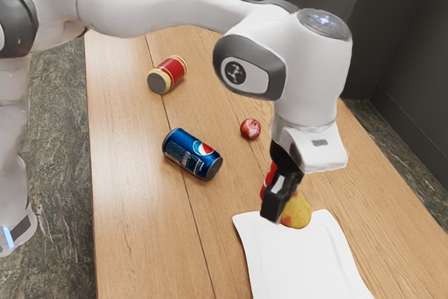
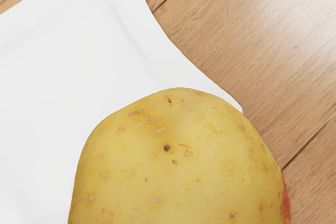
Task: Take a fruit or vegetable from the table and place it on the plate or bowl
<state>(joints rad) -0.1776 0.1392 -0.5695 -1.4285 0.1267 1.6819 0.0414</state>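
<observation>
A yellow potato (image 1: 298, 212) with small brown spots hangs just above the far edge of the white square plate (image 1: 301, 257). My black gripper (image 1: 282, 201) is shut on the potato, one finger (image 1: 273, 204) showing in front of it. Under my hand the potato (image 2: 178, 161) looms large, with the plate (image 2: 63, 77) and its corner beneath and beside it. A small red apple (image 1: 250, 129) lies on the wooden table (image 1: 140, 229) beyond the plate.
A blue Pepsi can (image 1: 192, 153) lies on its side toward the exterior view's left of the plate. A red can (image 1: 166, 74) lies farther back. Bare wood (image 2: 262, 40) runs beside the plate's corner. The table's edges drop to a dark stone floor.
</observation>
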